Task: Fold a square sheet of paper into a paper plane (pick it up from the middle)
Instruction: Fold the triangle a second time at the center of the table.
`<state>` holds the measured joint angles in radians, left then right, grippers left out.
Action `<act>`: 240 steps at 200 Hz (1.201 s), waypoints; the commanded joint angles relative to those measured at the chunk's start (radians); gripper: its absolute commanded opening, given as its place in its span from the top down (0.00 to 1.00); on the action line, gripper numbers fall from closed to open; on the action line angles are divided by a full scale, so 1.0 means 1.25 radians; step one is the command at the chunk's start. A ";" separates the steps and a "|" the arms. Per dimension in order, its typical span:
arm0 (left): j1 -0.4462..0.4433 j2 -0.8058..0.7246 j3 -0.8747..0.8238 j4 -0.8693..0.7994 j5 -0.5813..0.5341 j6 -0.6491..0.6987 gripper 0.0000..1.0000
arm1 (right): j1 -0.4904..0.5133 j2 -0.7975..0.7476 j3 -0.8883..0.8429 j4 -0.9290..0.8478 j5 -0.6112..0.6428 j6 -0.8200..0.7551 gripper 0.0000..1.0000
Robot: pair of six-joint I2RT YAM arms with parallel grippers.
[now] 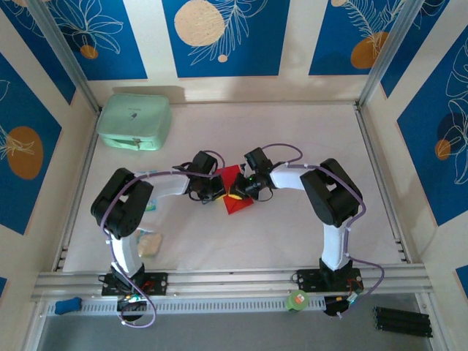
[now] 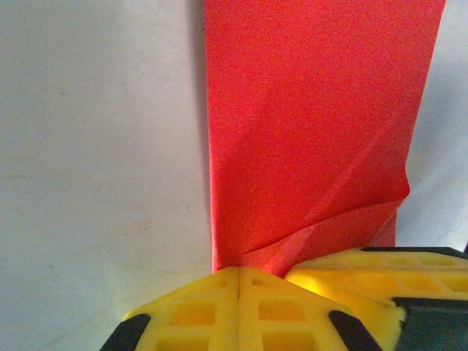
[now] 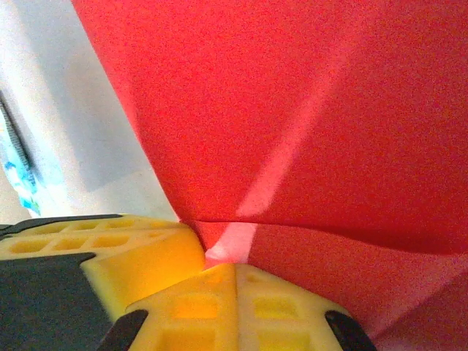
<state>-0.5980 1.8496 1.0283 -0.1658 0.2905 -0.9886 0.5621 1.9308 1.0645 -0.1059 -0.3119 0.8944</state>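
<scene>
The red sheet of paper [image 1: 238, 203] is seen partly folded at the middle of the white counter [image 1: 307, 146], with bare surface left on every side of it. Both arms are bent inward, and their tips are seen close together over the sheet. In the left wrist view one long straight edge of the paper runs away from the left fingers [image 2: 197, 314], and a diagonal crease with a lifted flap is seen at the near right. The left fingers are pressed together, tips touching the paper's left edge; whether paper is pinched between them cannot be told. The right fingers [image 3: 270, 307] are likewise closed, tips against a raised crease — just beside the left ones. A mint-green case [image 1: 135, 122] is set in the far left corner, well apart, and a pale packet [image 1: 148, 243] lies near the left arm's base.
</scene>
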 commanded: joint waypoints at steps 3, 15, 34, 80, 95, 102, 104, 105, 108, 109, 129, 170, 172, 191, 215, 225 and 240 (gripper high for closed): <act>-0.003 0.036 0.007 -0.087 -0.043 0.039 1.00 | -0.007 -0.068 -0.001 -0.011 -0.017 -0.025 0.97; -0.004 0.038 0.010 -0.091 -0.045 0.045 1.00 | -0.008 -0.077 -0.007 -0.018 0.000 -0.046 0.97; -0.004 0.042 0.017 -0.098 -0.045 0.053 1.00 | -0.012 -0.076 -0.019 -0.032 0.019 -0.070 0.97; -0.003 0.045 0.029 -0.110 -0.050 0.064 1.00 | -0.014 -0.053 -0.043 -0.020 0.024 -0.098 0.97; -0.003 0.049 0.036 -0.116 -0.050 0.070 1.00 | -0.014 -0.043 -0.044 -0.022 0.034 -0.095 0.97; -0.004 0.050 0.038 -0.120 -0.049 0.074 1.00 | -0.014 -0.040 -0.045 -0.021 0.040 -0.092 0.97; -0.004 0.051 0.039 -0.121 -0.049 0.075 1.00 | -0.014 -0.039 -0.045 -0.020 0.042 -0.091 0.97; -0.004 0.051 0.040 -0.121 -0.048 0.075 1.00 | -0.014 -0.038 -0.046 -0.020 0.043 -0.090 0.97; -0.004 0.052 0.042 -0.122 -0.047 0.076 1.00 | -0.014 -0.037 -0.046 -0.020 0.046 -0.088 0.97; -0.004 0.053 0.042 -0.123 -0.047 0.076 1.00 | -0.014 -0.037 -0.047 -0.020 0.047 -0.087 0.97; -0.003 0.056 0.046 -0.130 -0.046 0.085 1.00 | -0.014 -0.027 -0.051 -0.023 0.069 -0.074 0.97; -0.004 0.060 0.056 -0.150 -0.058 0.100 1.00 | -0.015 -0.013 -0.063 -0.048 0.117 -0.049 0.98; -0.003 0.060 0.057 -0.150 -0.059 0.101 1.00 | -0.015 -0.012 -0.065 -0.049 0.117 -0.048 0.98; -0.003 0.060 0.073 -0.173 -0.077 0.114 1.00 | -0.014 -0.012 -0.073 -0.056 0.133 -0.040 0.98; -0.002 0.050 0.110 -0.195 -0.089 0.133 1.00 | -0.014 -0.006 -0.076 -0.064 0.143 -0.031 0.98; -0.002 0.037 0.125 -0.193 -0.076 0.136 1.00 | -0.013 -0.005 -0.075 -0.070 0.148 -0.028 0.98; -0.005 0.007 0.132 -0.177 -0.051 0.129 0.98 | -0.011 -0.002 -0.072 -0.080 0.158 -0.018 0.98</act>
<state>-0.5987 1.8919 1.1561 -0.3428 0.2375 -0.8524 0.5484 1.8877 1.0107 -0.1123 -0.2157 0.8455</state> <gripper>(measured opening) 0.054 0.042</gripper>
